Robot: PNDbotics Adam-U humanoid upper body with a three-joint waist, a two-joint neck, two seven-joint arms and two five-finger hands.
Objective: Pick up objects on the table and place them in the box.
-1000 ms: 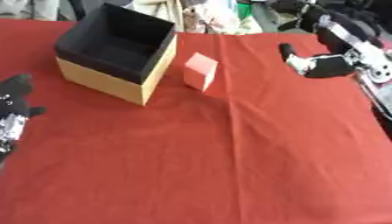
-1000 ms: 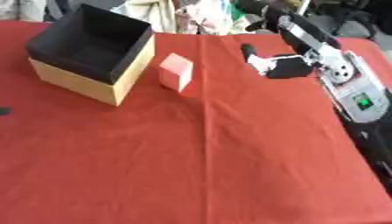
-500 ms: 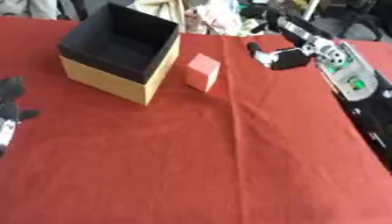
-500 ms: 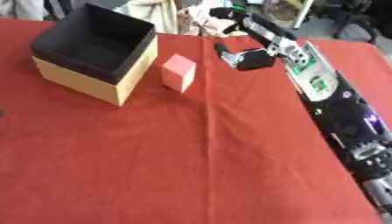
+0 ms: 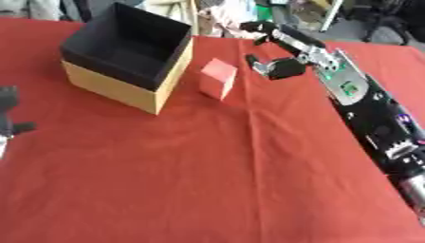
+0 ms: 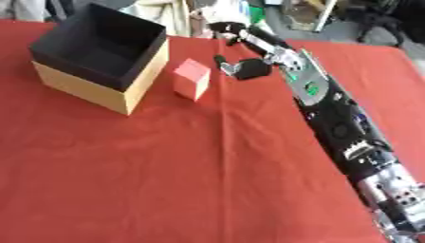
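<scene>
Red-clothed surface (image 5: 207, 180) | step: reach for pink block (image 5: 217, 78) | right robot hand (image 5: 278, 66) fingers spread, empty, just beside block, which stands between it and the box (image 5: 124, 90) | left robot hand (image 5: 10, 111) idle at near-left edge, fingers unclear | next: likely close around block, lift over box rim

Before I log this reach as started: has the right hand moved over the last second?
Yes. The right hand has come in from the right toward the pink block, and is now just right of it, not touching. The block stays beside the box.
</scene>
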